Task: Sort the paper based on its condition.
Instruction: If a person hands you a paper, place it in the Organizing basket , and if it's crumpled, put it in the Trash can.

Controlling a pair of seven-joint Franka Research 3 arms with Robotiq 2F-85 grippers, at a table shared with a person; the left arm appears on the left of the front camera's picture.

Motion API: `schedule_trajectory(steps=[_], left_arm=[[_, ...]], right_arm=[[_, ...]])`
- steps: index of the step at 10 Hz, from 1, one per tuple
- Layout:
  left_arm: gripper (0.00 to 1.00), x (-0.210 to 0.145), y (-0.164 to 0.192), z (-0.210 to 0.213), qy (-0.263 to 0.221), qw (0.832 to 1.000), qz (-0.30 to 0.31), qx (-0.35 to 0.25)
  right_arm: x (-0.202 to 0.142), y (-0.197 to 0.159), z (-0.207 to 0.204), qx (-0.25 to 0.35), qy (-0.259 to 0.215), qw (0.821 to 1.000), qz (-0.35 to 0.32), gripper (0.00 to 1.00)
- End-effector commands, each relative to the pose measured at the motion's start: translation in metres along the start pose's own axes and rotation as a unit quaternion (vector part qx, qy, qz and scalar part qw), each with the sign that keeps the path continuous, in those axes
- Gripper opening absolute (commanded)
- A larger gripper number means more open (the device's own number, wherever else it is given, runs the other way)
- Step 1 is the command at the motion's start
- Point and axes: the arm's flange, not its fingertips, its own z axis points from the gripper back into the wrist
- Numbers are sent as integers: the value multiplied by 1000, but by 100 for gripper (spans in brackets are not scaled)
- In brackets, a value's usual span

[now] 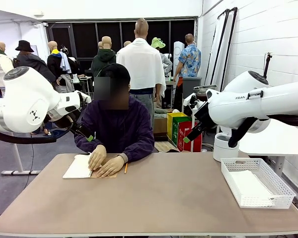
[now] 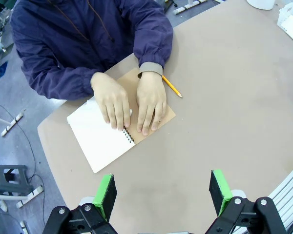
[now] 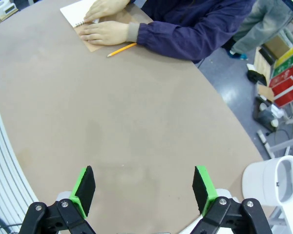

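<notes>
A person sits at the far side with both hands (image 1: pixel 102 163) pressed on an open spiral notebook (image 2: pixel 105 139), its blank white page up and its brown cover under the right hand. What looks like a white sheet of paper (image 1: pixel 251 186) lies in the white mesh tray (image 1: pixel 280 196) at the right. My left gripper (image 1: pixel 84 131) hangs open in the air above the table's far left, over the notebook, as the left wrist view shows (image 2: pixel 163 192). My right gripper (image 1: pixel 193 134) is open too, high over the right half (image 3: pixel 142 190).
An orange pencil (image 2: pixel 171 86) lies just right of the notebook. A white round bin (image 1: pixel 224 146) stands at the table's far right edge, with coloured boxes (image 1: pixel 181 130) behind it. The brown tabletop (image 1: pixel 159 198) is bare between notebook and tray.
</notes>
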Motion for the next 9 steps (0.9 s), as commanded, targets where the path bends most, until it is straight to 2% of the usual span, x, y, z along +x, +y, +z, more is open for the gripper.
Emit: schedule_trajectory(steps=[1,9], left_arm=[[100,1,1,0,-2,1000,1,-1],[100,1,1,0,-2,1000,1,-1]], right_arm=[[-1,0,-1,-3,-2,1000,1,100],[-1,0,-1,-3,-2,1000,1,100]])
